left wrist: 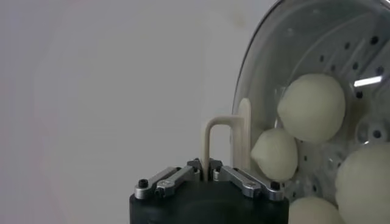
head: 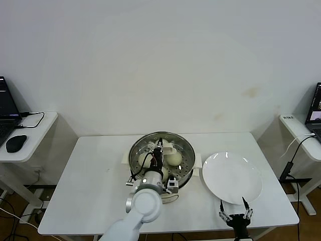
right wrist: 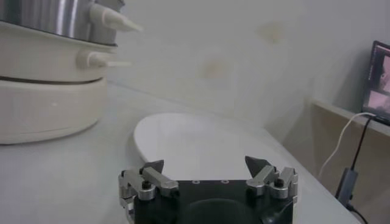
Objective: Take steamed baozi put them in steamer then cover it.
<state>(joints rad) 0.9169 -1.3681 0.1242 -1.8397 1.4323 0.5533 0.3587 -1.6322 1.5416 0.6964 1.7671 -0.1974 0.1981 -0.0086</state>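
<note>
The table [head: 90, 201] is looked down on from the head camera, high and well back, facing the wall. The steamer [head: 161, 155] is seen very close from the left wrist camera, through the glass lid [left wrist: 292, 79] onto the baozi [left wrist: 311, 108]. The plate [right wrist: 189, 143] is viewed low and near from the right wrist camera, skimming the tabletop. Steamer and plate [head: 231, 177] are shared with the head view.

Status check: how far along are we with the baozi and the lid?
Done: plate bare, four baozi in the steamer. In hand: left gripper shut on the handle of the glass lid over the steamer; seating unclear. Left: settle lid, release. Right gripper idles open beside the plate.
</note>
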